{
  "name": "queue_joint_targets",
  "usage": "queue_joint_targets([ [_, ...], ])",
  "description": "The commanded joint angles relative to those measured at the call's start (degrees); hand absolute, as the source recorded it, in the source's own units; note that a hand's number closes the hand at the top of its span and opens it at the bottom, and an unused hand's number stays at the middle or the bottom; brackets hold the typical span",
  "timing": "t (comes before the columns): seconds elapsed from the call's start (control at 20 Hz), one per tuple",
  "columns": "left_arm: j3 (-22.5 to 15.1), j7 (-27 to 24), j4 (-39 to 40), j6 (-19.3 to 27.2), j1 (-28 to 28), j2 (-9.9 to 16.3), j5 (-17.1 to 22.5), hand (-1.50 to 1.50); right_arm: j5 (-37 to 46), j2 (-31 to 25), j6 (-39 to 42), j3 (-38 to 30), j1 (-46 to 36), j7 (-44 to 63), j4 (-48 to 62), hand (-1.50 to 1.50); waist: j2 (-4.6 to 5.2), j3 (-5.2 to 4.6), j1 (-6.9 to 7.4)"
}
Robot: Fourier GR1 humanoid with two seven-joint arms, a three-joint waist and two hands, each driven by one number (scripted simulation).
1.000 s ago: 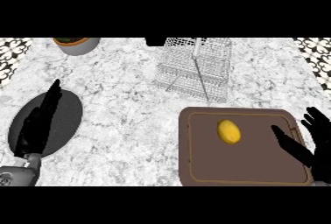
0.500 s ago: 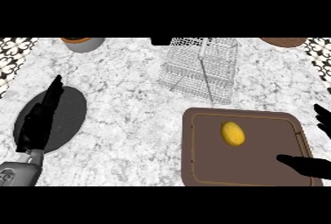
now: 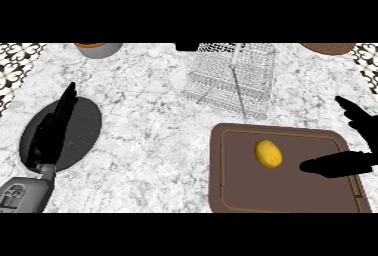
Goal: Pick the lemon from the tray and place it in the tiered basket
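Note:
A yellow lemon [image 3: 269, 153] lies on the brown tray [image 3: 244, 192] at the lower right. My right hand [image 3: 347, 162] comes in from the right edge, open, its thumb stretched over the tray a short way right of the lemon and its fingers raised above the tray's far right corner. It does not touch the lemon. The wire tiered basket [image 3: 235, 77] stands behind the tray, at the top centre. My left hand [image 3: 50, 134] rests open, fingers up, at the left.
A black oval plate [image 3: 80, 131] lies on the marble counter under my left hand. A grey pot [image 3: 98, 48] stands at the top left edge and a brown bowl [image 3: 328, 48] at the top right. Patterned tiles border both top corners.
My right hand has come further in from the right edge and turned, its thumb now pointing left over the tray toward the lemon. The view has shifted slightly. The left hand and lemon stay put.

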Motion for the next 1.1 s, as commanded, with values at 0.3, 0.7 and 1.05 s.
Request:
queue_joint_targets([
  [0.3, 0.4, 1.2, 0.8, 0.8, -1.4, -2.6, -2.1, 0.00, 1.8, 8.1, 4.6, 7.3, -10.9, 15.6, 7.2, -1.50, -0.17, 0.07, -0.68],
  [0.7, 1.5, 2.2, -1.9, 0.2, 0.7, -2.6, -3.0, 0.00, 3.2, 10.5, 7.3, 9.0, -8.8, 14.1, 10.9, -1.50, -0.31, 0.11, -0.95],
  [1.05, 2.3, -0.7, -3.6, -0.9, 5.4, -3.4, -3.8, 0.00, 7.1, 10.6, 10.6, 8.5, -9.5, 15.1, 10.3, -1.50, -0.35, 0.10, -0.77],
])
